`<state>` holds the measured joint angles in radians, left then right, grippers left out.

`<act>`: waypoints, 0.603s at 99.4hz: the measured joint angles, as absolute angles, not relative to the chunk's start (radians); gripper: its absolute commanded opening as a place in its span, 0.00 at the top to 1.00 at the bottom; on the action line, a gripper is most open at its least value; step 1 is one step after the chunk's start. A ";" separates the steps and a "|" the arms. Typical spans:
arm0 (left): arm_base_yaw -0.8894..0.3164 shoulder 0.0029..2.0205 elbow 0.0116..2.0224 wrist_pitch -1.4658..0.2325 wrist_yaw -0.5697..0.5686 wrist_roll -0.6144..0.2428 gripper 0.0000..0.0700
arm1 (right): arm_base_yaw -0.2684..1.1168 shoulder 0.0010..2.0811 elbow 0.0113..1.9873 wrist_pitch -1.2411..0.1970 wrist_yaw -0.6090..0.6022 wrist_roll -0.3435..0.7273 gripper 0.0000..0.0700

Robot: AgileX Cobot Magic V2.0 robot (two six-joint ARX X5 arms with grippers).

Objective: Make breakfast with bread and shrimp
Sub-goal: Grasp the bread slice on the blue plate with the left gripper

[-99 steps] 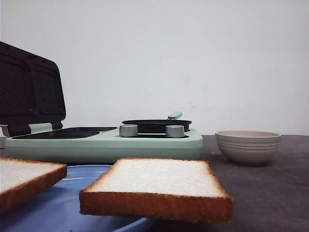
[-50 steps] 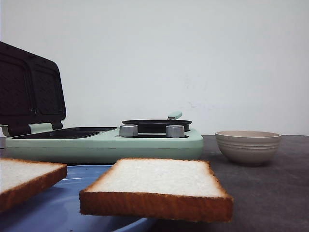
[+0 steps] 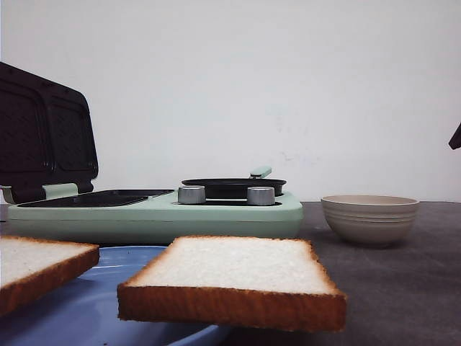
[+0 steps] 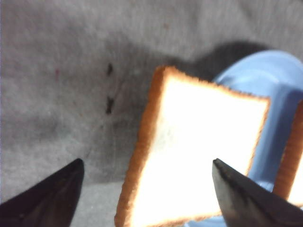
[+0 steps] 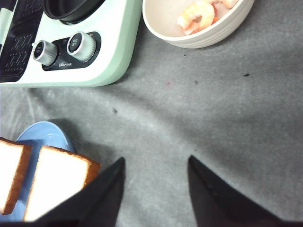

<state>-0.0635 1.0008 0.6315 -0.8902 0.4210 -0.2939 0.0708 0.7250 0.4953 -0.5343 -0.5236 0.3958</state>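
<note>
Two slices of bread lie on a blue plate [image 3: 86,303]: one slice [image 3: 238,270] overhangs the plate's rim, the other [image 3: 36,267] sits at the left. My left gripper [image 4: 147,163] hovers open above the overhanging slice [image 4: 199,142], holding nothing; the second slice [image 4: 291,165] shows beside it. Pink-white shrimp [image 5: 199,14] lie in the beige ribbed bowl [image 5: 208,40]. My right gripper [image 5: 156,159] is open and empty over bare grey table, between the bowl and the bread [image 5: 59,182]. In the front view the shrimp are hidden inside the bowl [image 3: 369,216].
A mint-green breakfast maker [image 3: 158,213] stands behind the plate, its dark lid raised at the left. It carries a black pan [image 3: 234,187] and two silver knobs [image 5: 80,45]. A dark tip [image 3: 455,137] pokes in at the front view's right edge.
A dark tip has come into the front view at the right edge. Bread, plate, bowl and breakfast maker have not moved.
</note>
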 measured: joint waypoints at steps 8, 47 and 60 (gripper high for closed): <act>-0.064 1.011 0.632 -0.894 0.449 -0.273 0.30 | 0.071 0.725 0.495 -0.534 -0.525 0.393 0.60; -0.064 1.134 0.632 -0.893 0.562 -0.209 0.32 | 0.071 0.725 0.495 -0.534 -0.550 0.390 0.60; -0.064 1.159 0.632 -0.893 0.581 -0.196 0.33 | 0.071 0.725 0.495 -0.534 -0.550 0.390 0.60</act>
